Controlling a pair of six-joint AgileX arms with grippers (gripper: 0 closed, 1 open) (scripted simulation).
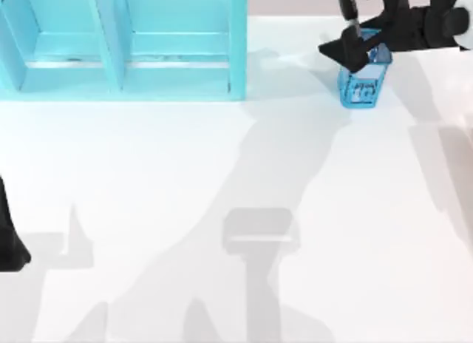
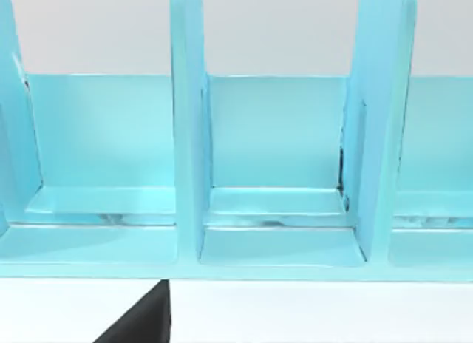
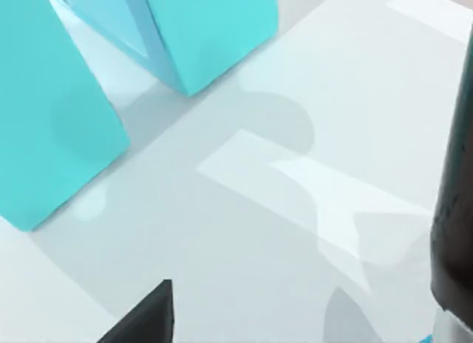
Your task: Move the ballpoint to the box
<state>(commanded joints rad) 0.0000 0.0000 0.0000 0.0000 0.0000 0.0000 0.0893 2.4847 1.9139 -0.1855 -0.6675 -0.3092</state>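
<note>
Ballpoint: thin pen, glossy black upper barrel, silver-grey lower part; stands close beside the right wrist camera with its lower end at the small blue basket.
Handling (judged): light, rigid, smooth and likely slippery; a round barrel that may twist or slide in a loose pinch.
Where to hold (judged): the black upper barrel, squarely across, so the pen hangs plumb.
Right gripper: directly over the basket; whether it is clenched on the pen or released I cannot tell.
Left gripper: parked well away from the basket, at the bench's left edge; one dark finger shows, state cannot be told.
Box: turquoise, open compartments split by upright dividers, well to the left of the basket.
Bench: white, smooth, flat, shadowed.
Room: wide bare bench between basket and box; no obstacle on that path.
</note>
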